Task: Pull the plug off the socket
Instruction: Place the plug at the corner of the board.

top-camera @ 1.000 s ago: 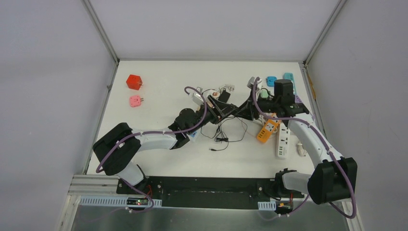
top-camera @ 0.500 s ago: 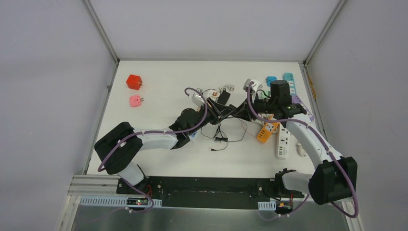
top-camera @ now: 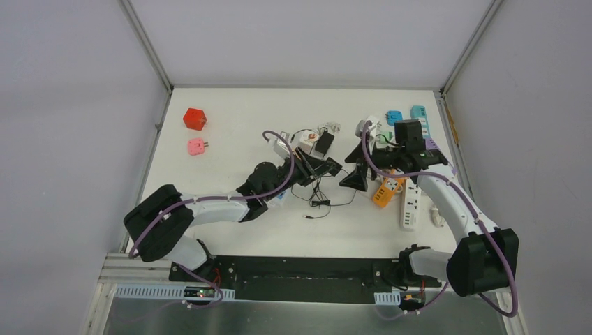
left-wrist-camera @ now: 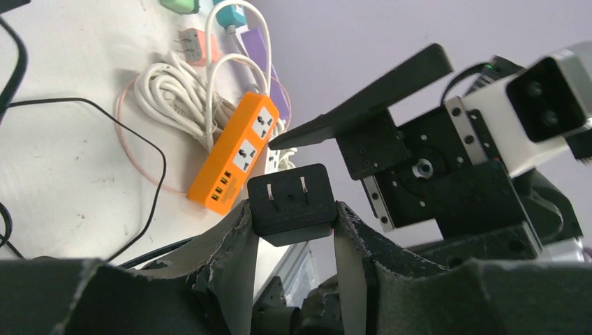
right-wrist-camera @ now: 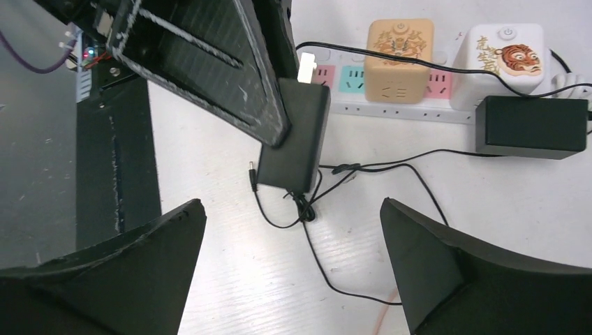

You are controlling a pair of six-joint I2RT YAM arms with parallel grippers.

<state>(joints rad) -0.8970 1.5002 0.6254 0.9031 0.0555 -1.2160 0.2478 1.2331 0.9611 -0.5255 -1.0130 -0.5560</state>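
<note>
Two arms met over the middle of the counter. The left fingers were clamped on the black plug, one finger against each side of its body. Both flat prongs were bare and sat in no socket, and the pronged face was turned toward the left wrist camera.

The right fingers stood wide apart and held nothing. They faced the plug with a gap between. From the right wrist, the plug showed ahead of these fingers, roughly between the two. A thin black lead ran from its near end and looped over the counter.

Past the plug from the right fingers lay a white strip. A beige cube and a tiger-print cube sat on the strip. A second black adapter lay just beside the strip, on the side nearer the right fingers and below the tiger cube.

Ahead of the left fingers, an orange strip lay flat, and a coil of white cable touched its far side.

Far to the left of the left fingers, a red cube and a pink cube sat near each other, well apart from everything else.
</note>
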